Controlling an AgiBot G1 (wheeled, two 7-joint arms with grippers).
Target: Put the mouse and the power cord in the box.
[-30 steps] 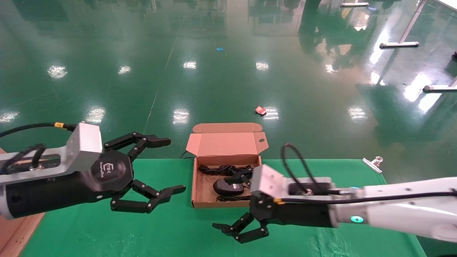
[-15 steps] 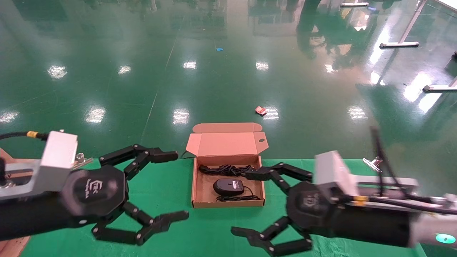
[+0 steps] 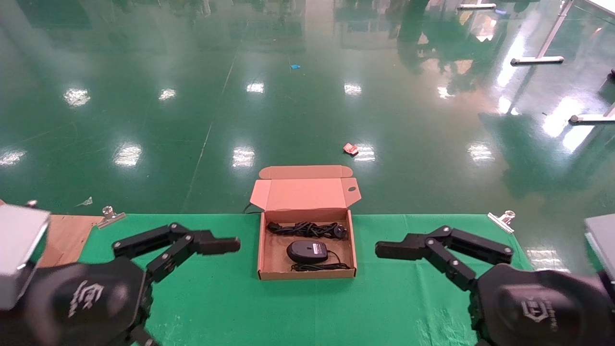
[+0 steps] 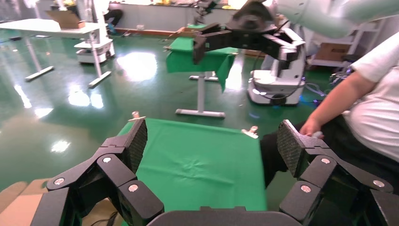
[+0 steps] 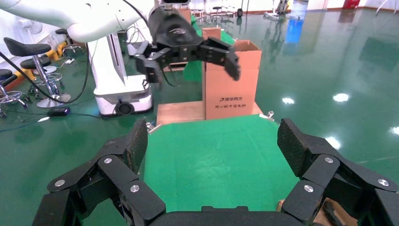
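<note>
The brown cardboard box point(image 3: 263, 250) stands at the table's far middle with its lid tipped back. Inside, the power cord point(image 3: 303, 229) lies coiled along the far side. The black mouse point(image 3: 306, 251) with its white label rests nearer me, its thin cable curled beside it. My left gripper point(image 4: 211, 141) hangs open and empty above the cloth, left of the box, one of its fingers point(image 3: 202, 242) showing in the head view. My right gripper point(image 5: 211, 141) is open and empty to the box's right, one of its fingers point(image 3: 418, 247) pointing at the box.
Metal clips point(image 3: 109, 216) point(image 3: 502, 218) pin the green cloth point(image 3: 307, 307) at the far corners. A wooden board point(image 3: 62, 235) lies at the left. A tall carton point(image 5: 230, 80) stands beyond that end. A seated person point(image 4: 362, 108) is at the right end.
Both arms have drawn back toward me and apart. The right gripper has left the box, where the mouse now lies free beside the cord.
</note>
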